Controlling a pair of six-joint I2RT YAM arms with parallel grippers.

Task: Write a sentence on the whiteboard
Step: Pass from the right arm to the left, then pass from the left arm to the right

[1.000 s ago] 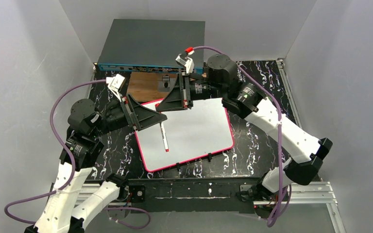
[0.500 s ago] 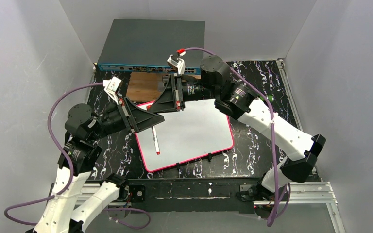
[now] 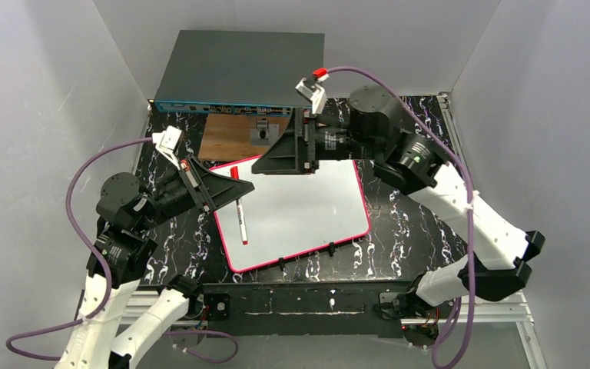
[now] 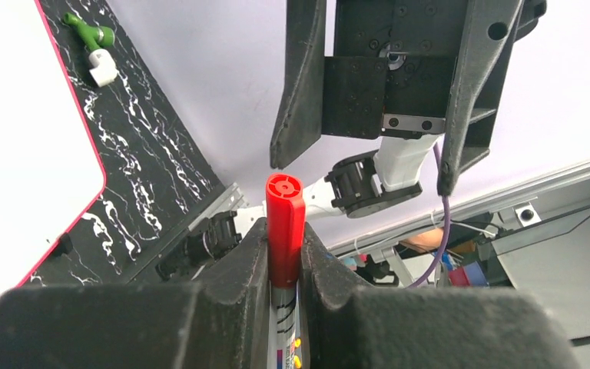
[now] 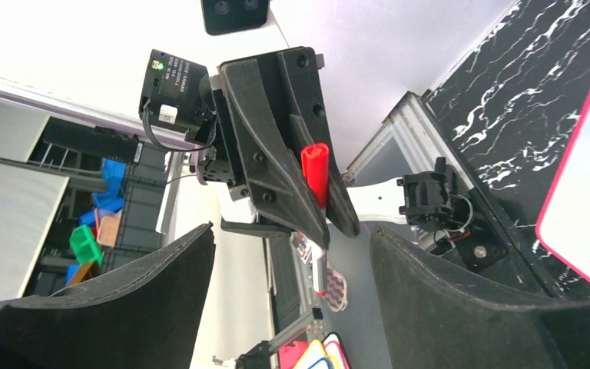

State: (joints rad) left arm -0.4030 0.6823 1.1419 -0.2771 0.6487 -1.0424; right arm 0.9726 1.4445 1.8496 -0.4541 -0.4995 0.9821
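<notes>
The whiteboard [image 3: 307,207] lies flat mid-table, white with a pink-red rim; the sentence is out of view, and the board's visible surface is plain white. My left gripper [image 3: 238,185] hovers over the board's left part, shut on a marker [image 3: 239,215] that is roughly level. In the left wrist view its red cap [image 4: 286,219] is pinched between my left gripper's [image 4: 284,234] pads. My right gripper [image 3: 260,164] stands open just above and to the right, holding nothing. The right wrist view shows the right gripper's jaws [image 5: 292,257] wide apart, facing the left gripper [image 5: 319,207] and the cap [image 5: 315,171].
A brown wooden board [image 3: 230,137] with a small dark object on it lies behind the whiteboard. Behind that sits a dark grey box [image 3: 238,69]. Small black clips [image 3: 330,247] line the whiteboard's near edge. A small green and white object [image 4: 92,46] lies on the black marbled table.
The left gripper closed on the marker's cap. The right gripper opened, let go of the marker and drew back to the right. The marker shifted left with the left arm.
</notes>
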